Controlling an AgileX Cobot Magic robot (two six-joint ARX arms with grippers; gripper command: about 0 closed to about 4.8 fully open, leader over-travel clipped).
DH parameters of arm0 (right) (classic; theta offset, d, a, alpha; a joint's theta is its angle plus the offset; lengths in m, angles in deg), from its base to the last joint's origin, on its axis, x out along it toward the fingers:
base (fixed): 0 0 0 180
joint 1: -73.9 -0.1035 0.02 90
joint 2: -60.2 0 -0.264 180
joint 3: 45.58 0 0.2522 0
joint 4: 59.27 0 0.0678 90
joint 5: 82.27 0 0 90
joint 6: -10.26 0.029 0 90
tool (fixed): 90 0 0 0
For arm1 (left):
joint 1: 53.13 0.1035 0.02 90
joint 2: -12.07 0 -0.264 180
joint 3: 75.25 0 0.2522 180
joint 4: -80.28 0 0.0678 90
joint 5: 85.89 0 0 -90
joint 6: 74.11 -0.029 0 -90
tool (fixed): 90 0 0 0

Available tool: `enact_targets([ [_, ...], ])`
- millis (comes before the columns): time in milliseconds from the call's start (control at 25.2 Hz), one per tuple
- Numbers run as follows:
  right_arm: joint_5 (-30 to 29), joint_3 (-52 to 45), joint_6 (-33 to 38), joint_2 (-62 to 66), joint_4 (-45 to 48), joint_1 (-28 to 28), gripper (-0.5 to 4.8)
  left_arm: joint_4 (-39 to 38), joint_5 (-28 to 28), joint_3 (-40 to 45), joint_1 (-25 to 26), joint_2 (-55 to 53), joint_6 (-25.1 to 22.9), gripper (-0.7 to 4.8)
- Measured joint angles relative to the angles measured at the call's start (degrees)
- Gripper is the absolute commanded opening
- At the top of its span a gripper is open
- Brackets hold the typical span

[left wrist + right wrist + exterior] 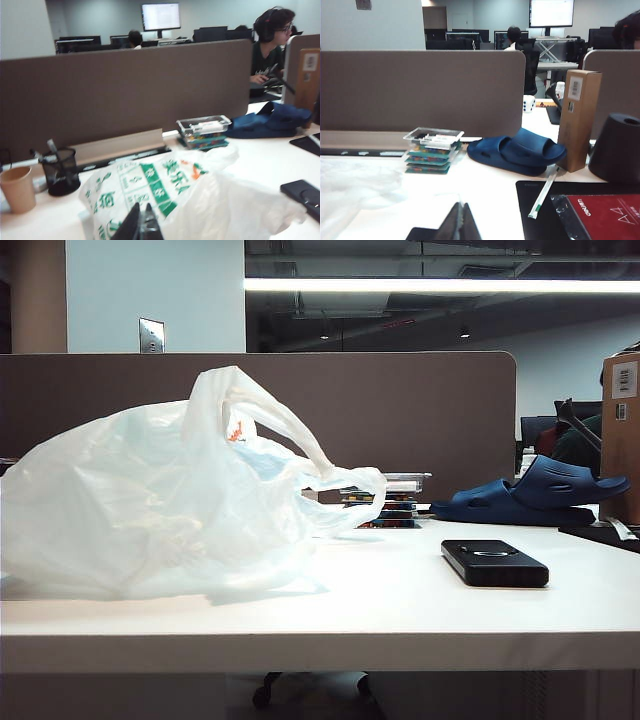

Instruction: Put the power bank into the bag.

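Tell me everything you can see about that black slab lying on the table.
The power bank is a flat black rectangular slab with rounded corners and a faint pale line on its slightly glossy top. It lies flat on the white table, right of the plastic bag and apart from it, in front of the blue clog. Nothing touches it but the table; neither pincer holds it. The left wrist view catches only part of it.

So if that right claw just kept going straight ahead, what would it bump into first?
Probably the brown divider, ahead of the shut right gripper. Lower down in front of it stands the stack of small clear plastic boxes. Depth is hard to judge here.
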Motion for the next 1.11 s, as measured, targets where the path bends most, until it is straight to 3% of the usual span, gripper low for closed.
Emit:
enact_targets([
  [277,0.0,7.0,1.4,1.9,-2.5,0.0,-0.05,-5.8,2.4,-6.5,0.0,0.0,0.1,-0.06],
  [515,0.0,15.7,1.8,14.0,-9.0,0.0,-0.05,-10.6,3.5,-10.5,0.0,-2.4,0.1,-0.06],
  [713,-0.1,28.0,1.8,26.6,-18.1,0.0,-0.05,-14.1,5.6,-14.4,0.0,-8.3,-0.1,-0.06],
  [1109,-0.1,47.3,1.8,42.0,-34.2,0.0,-0.05,-14.2,12.3,-19.4,0.0,-20.5,-0.2,-0.06],
])
